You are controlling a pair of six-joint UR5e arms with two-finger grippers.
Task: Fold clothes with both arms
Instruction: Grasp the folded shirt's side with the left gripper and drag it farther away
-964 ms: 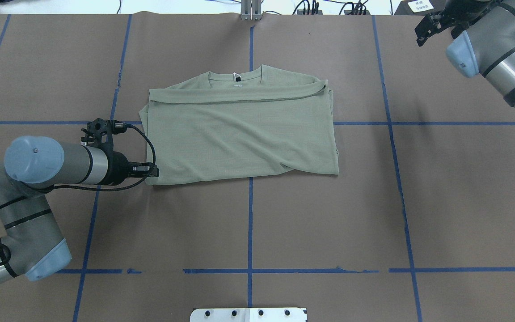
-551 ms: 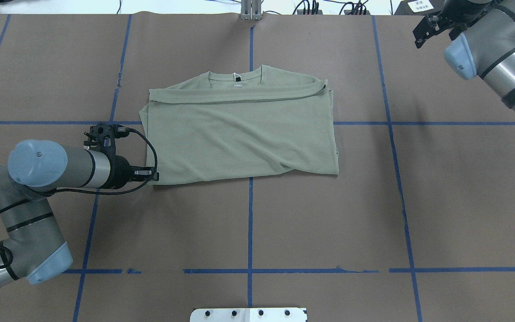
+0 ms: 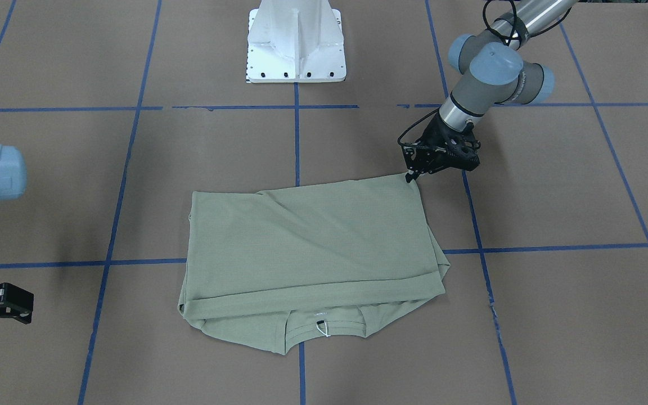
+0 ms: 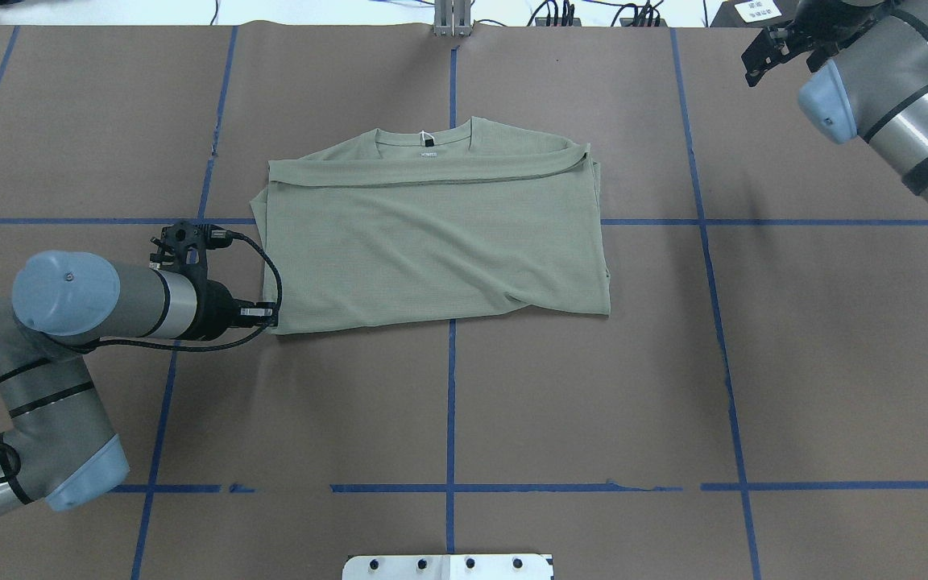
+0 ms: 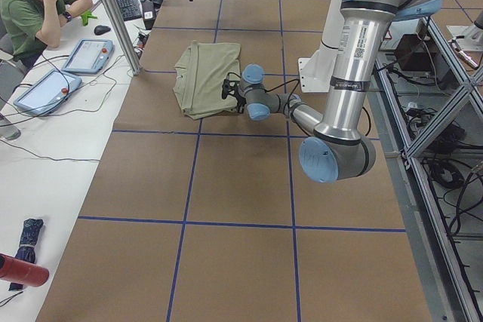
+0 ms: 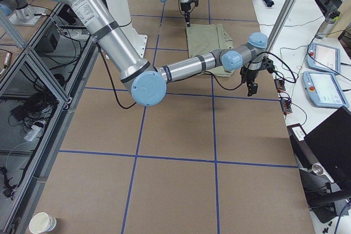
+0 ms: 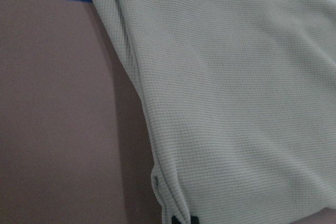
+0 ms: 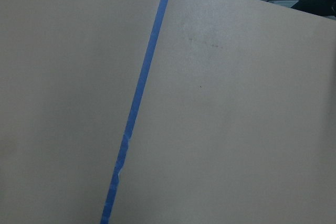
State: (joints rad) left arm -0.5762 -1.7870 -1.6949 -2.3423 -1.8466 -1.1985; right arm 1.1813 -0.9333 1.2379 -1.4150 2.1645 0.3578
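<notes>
Lying flat near the middle of the surface [image 4: 593,403], a little toward its far edge, the sage-green shirt [image 4: 432,242] is folded into a rectangle. Its neckline and white tag string [image 4: 425,135] are on the far side. The left claw [image 4: 272,312] is low at the shirt's corner toward the robot and the surface's left edge, closed on the fabric; it grips it. The right claw [image 4: 758,60] hangs above the far right corner, well apart from the shirt, and whether it is open I cannot tell.
</notes>
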